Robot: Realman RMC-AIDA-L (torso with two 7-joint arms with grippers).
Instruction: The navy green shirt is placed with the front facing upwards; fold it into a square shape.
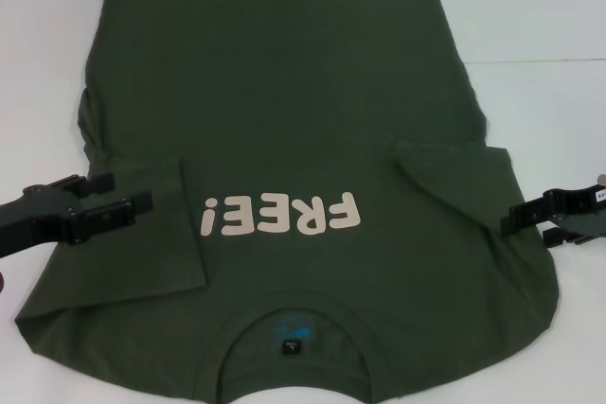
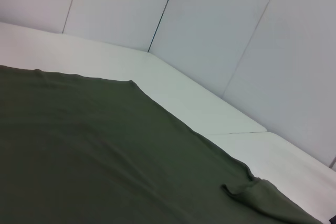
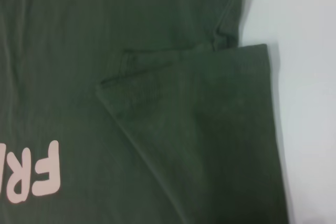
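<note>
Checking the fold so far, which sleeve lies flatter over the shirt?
The left sleeve: a flat rectangle. The right sleeve is a crumpled triangle.

The navy green shirt [image 1: 284, 120] loses its collar front at the frame edge; both arms are cropped.

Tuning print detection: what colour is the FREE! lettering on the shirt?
Cream lettering on the dark olive-green shirt; clearest in the head view.
</note>
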